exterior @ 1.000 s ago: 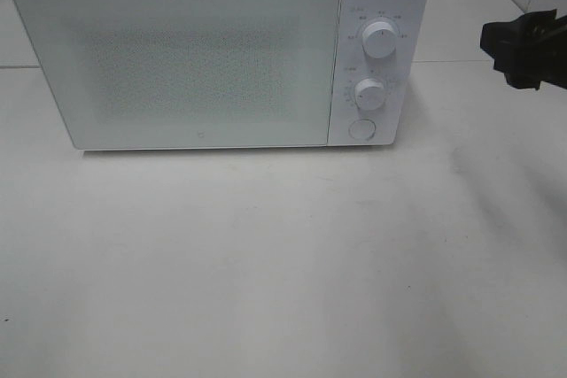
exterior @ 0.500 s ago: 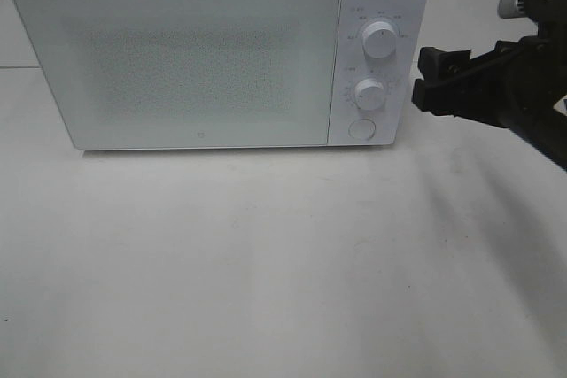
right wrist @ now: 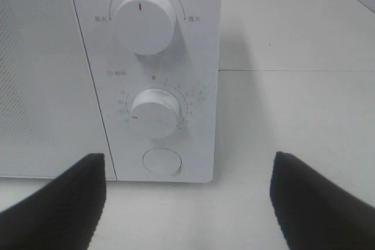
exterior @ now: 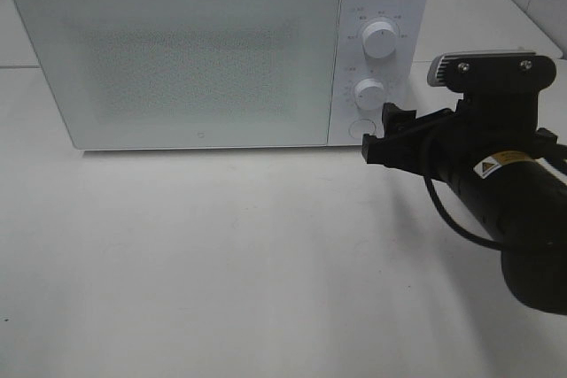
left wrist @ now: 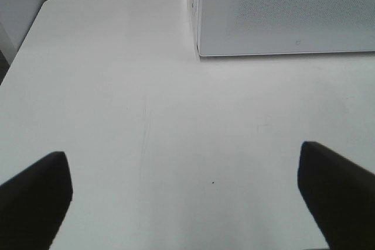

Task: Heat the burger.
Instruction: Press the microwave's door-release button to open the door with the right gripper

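Progress is hard to judge: the microwave door [exterior: 177, 59] is shut and the burger shows in no view, perhaps inside, while my right gripper [exterior: 379, 135], open and empty like my left gripper [left wrist: 184, 197], hangs close before the round button [right wrist: 162, 161].

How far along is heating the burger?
Done: nothing certain; the microwave door is shut and no burger shows, so it may be inside or not. In hand: the open right gripper sits by the round button. To do: probably pressing it or setting the knobs; the left gripper hangs open, empty.
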Available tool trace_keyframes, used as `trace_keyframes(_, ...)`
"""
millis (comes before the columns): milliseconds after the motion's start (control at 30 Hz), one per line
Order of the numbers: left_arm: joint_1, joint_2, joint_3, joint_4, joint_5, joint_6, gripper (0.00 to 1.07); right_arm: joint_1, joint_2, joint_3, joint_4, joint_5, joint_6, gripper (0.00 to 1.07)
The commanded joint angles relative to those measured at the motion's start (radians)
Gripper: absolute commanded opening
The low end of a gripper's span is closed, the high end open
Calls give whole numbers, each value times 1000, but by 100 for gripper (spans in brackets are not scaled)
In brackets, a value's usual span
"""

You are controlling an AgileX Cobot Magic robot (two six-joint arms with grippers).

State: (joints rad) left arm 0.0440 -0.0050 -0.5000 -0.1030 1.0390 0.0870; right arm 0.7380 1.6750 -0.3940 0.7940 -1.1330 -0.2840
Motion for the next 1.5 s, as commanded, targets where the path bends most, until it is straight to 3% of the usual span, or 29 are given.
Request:
trace_keyframes(33, 5, -12, 2, -1, -10, -1, 101, 24, 21, -5, 25, -24, -11, 76)
trace_keyframes(500, 5, -12, 2, -1, -10, -1, 101, 45, 60, -5, 30, -11, 37, 75)
trace_keyframes(667, 5, -12, 2, -1, -10, -1, 101, 45, 60, -5, 30, -10, 218, 75)
trace_keyframes(933, 5, -12, 2, -1, -10, -1, 101, 45, 60, -5, 29, -5, 756, 70)
trace_keyframes(1000, 5, -12, 2, -1, -10, -1, 101, 45, 60, -5, 26, -2, 976, 66)
trace_keyframes(1033, 5, -12, 2, -1, -10, -1, 101, 45, 60, -5, 26, -2, 976, 66)
trace_keyframes(1100, 5, -12, 2, -1, -10, -1, 101, 45, 60, -5, 26, 16, 1258, 58)
trace_keyframes(1300, 5, -12, 2, -1, -10, -1, 101, 45, 60, -5, 26, 21, 1463, 48)
trace_keyframes(1333, 5, -12, 2, -1, -10, -1, 101, 45, 60, -5, 26, 22, 1542, 40)
trace_keyframes(1400, 5, -12, 2, -1, -10, -1, 101, 45, 60, -5, 27, 22, 1575, 36)
trace_keyframes(1433, 5, -12, 2, -1, -10, -1, 101, 45, 60, -5, 27, 22, 1622, 25)
trace_keyframes(1500, 5, -12, 2, -1, -10, -1, 101, 45, 60, -5, 27, 23, 1635, 20)
